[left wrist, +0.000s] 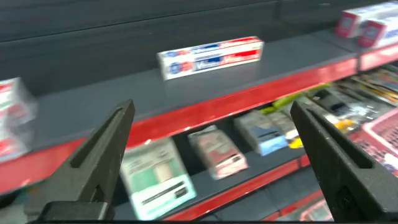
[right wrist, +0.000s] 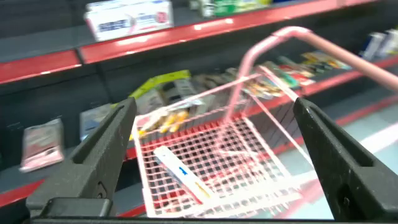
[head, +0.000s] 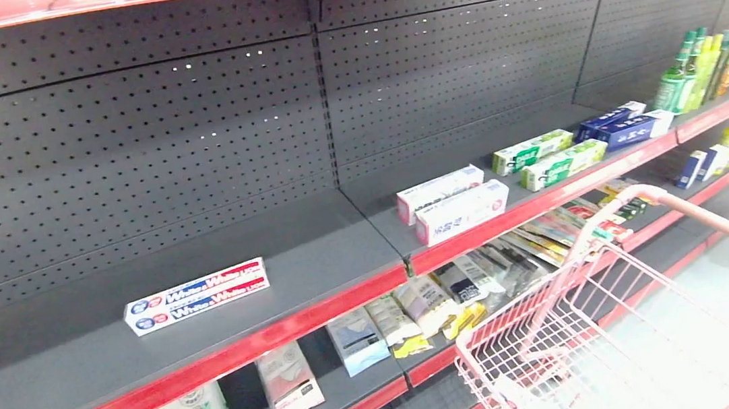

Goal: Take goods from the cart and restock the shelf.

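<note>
- Long white box lying flat on the wire floor of the pink cart, under the right claw.
- Right claw and left claw both spread wide, holding nothing; left one facing the shelf.
- Probably light, stiff card; slick, easily dented.
- Best pinched across the narrow sides, mid-length.

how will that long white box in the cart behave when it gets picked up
The long white box looks like thin carton, so probably stiff but crushable if squeezed hard. Likely light for its size. Lying flat on the wire floor of the cart, it should slide rather than roll.
</note>
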